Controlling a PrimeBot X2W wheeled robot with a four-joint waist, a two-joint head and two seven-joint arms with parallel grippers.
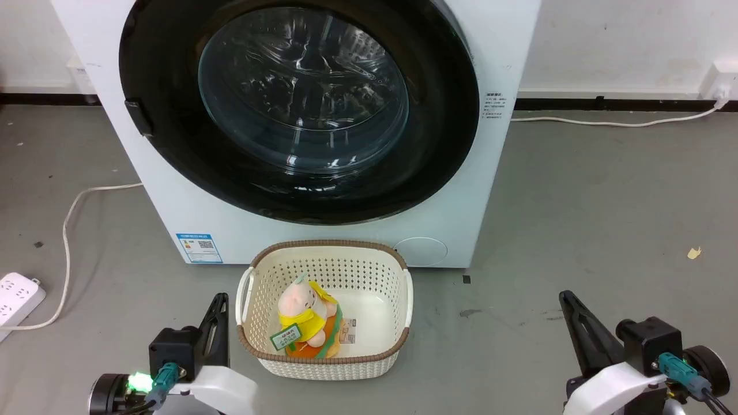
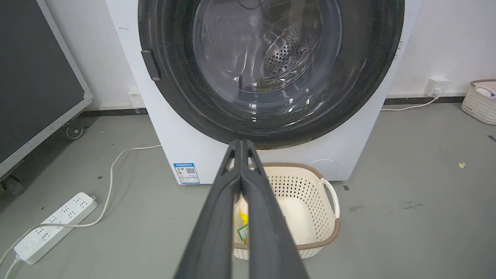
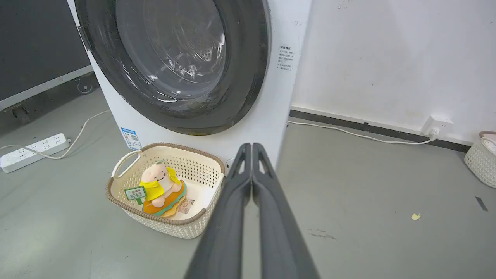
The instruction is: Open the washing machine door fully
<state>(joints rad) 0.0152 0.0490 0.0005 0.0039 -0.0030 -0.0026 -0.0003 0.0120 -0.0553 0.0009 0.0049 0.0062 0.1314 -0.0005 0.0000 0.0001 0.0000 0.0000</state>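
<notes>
Washing machine door shut, both grippers low and well apart from it.

The washing machine door [image 1: 300,109] sits flush in the front of the white washing machine [image 1: 501,173], its black ring and glass porthole facing the robot, with a small dark latch tab [image 1: 140,117] on its left edge. The left gripper [image 1: 221,297] and right gripper [image 1: 565,295] hang low over the grey floor [image 1: 576,219], 1 on each side of a cream basket [image 1: 408,300] standing just before the machine. Each has its 2 jaws pressed together on nothing. A plush toy [image 1: 305,317] lies in the basket, and a white power strip [image 1: 17,295] lies on the floor at the left.
</notes>
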